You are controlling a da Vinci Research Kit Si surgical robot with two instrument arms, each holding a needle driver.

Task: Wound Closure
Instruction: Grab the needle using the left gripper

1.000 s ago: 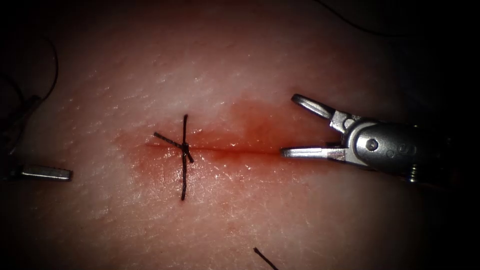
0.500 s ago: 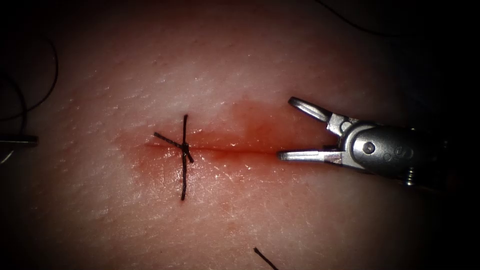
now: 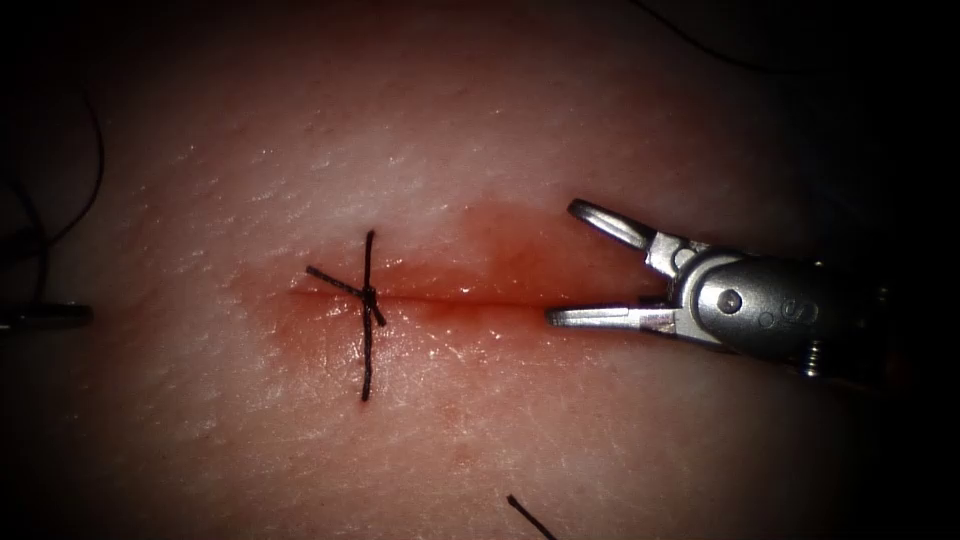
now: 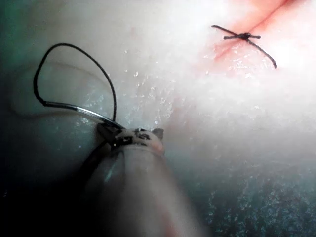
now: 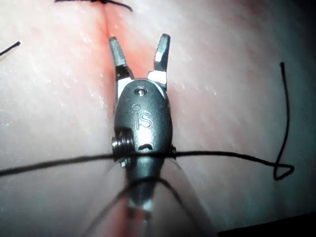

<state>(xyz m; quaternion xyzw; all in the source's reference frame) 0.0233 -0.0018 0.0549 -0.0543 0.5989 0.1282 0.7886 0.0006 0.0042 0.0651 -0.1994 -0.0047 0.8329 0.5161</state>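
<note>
the tissue (image 3: 600, 120) bears a knotted stitch (image 3: 368, 296) and a cut thread end (image 3: 530, 517).

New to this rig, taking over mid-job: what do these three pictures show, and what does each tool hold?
Two thin robot arms with small two-jawed tools stitch a cut in pork tissue. The endoscope view looks down on the cut, with one knotted stitch across it. The right tool, at the cut's right end, has open jaws holding nothing. Each wrist view looks along its own arm. The left tool, left of the cut, grips the curved needle near one end; the needle is outside the tissue, thread looping from it.
</note>
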